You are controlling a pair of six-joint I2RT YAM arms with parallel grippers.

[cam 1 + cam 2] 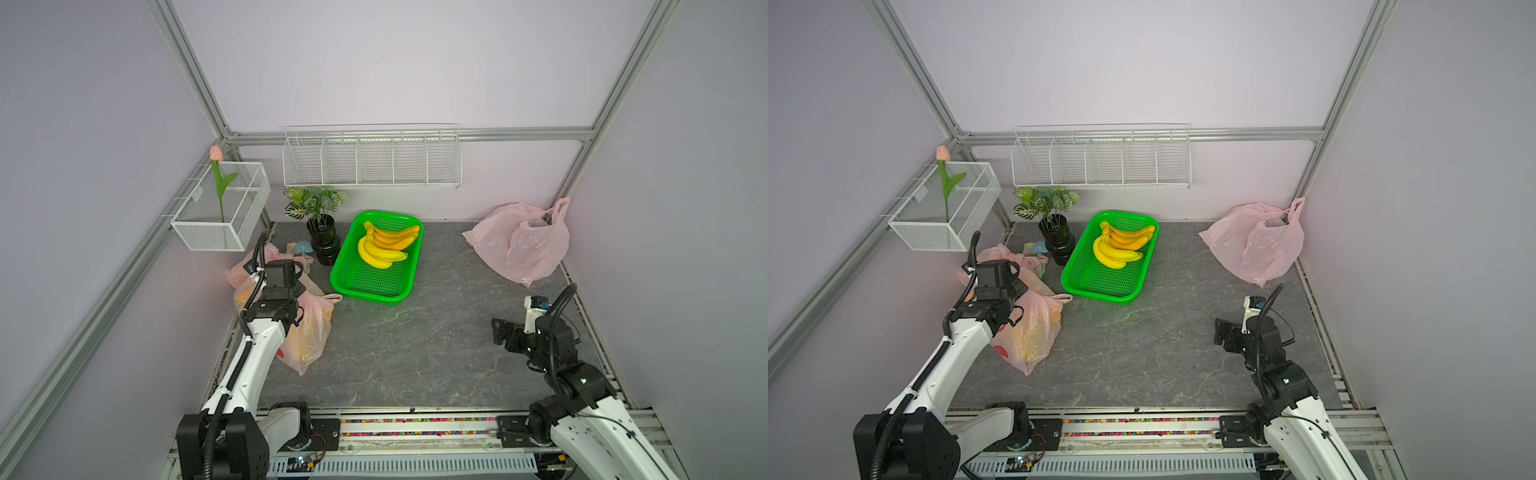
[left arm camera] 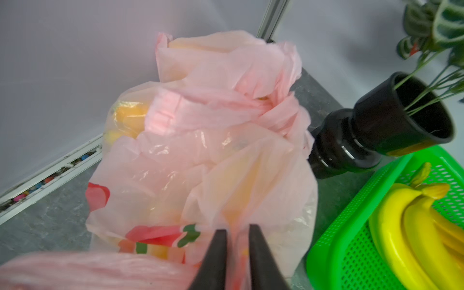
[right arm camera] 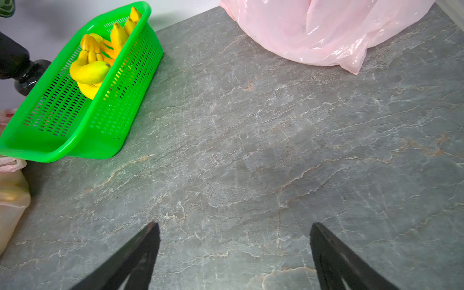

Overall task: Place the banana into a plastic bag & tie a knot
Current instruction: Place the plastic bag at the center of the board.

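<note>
The left gripper (image 2: 237,227) was seen low in its wrist frame, jaws narrowly parted, with a fold of pink film from the filled bag (image 2: 200,150) running between them. Whether that fold was pinched or loose could not be told. Yellow shapes were made out through the film. A black vase (image 2: 376,125) was found just right of that bag.

A snag was judged the first risk. Were the arm lifted with film clinging to a finger, the bag could be dragged and the vase tipped toward the basket (image 1: 365,296).

The bananas (image 1: 386,245) were lying in that basket, mid-frame in both top views, touched by neither arm. The right gripper (image 3: 234,223) was held wide open and empty over bare table (image 3: 251,150).

The empty bag (image 1: 519,245) was slumped at the right of the top views, well apart from the fruit. Its mouth was seen only partly open, so a bunch pushed in could be expected to catch the rim or shove the bag away. The bunch looked broad and smooth, and a slip from the jaws was thought possible.
</note>
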